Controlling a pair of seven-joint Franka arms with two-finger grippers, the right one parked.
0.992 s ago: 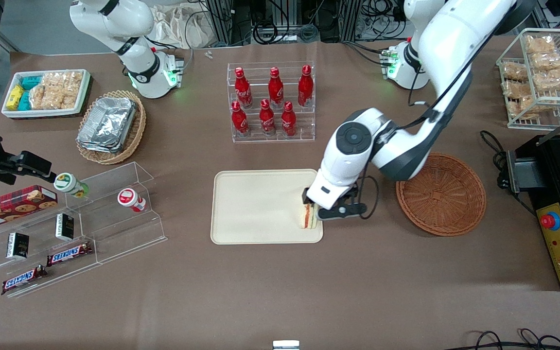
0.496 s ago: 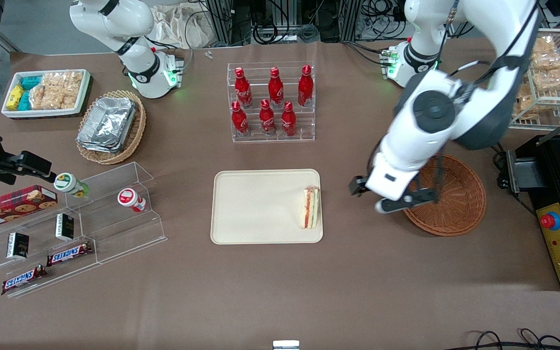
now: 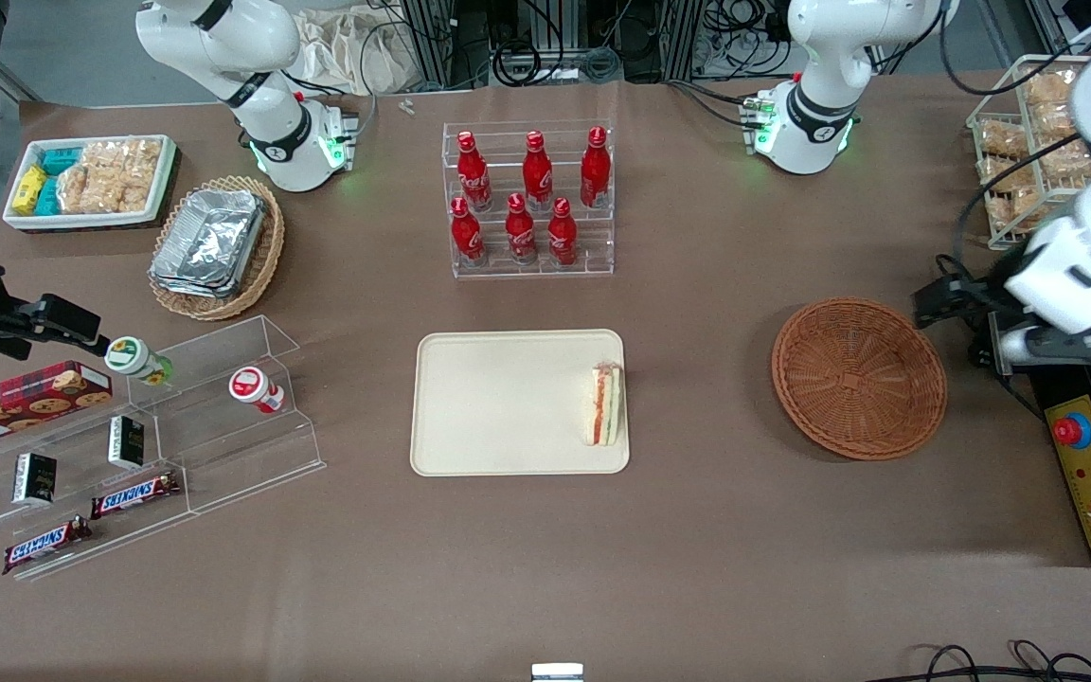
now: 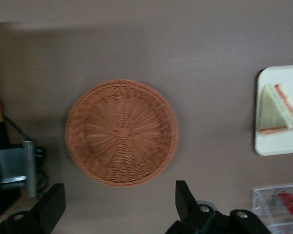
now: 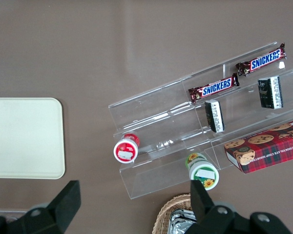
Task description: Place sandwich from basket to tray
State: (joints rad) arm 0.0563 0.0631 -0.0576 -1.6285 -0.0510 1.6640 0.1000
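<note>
Sandwich (image 3: 602,406) on tray (image 3: 498,403), claw (image 3: 967,320) spread

— At nine o'clock?
— Cream tray (image 5: 24,139), cut off by the edge.
— Toward three?
— Clear stepped shelf (image 5: 161,122) on brown tabletop (image 5: 88,48). Two Snickers bars (image 5: 213,87) at about two o'clock, two small dark boxes (image 5: 215,116) just beneath, red tartan cookie box (image 5: 266,148) at four.
— Near the middle?
— Red-lidded cup (image 5: 126,148) on the shelf, with green-lidded cup (image 5: 203,173) at four o'clock from it.
— At six?
— Tan wicker basket (image 5: 171,217) holding foil (image 5: 181,225), only partly seen.
</note>
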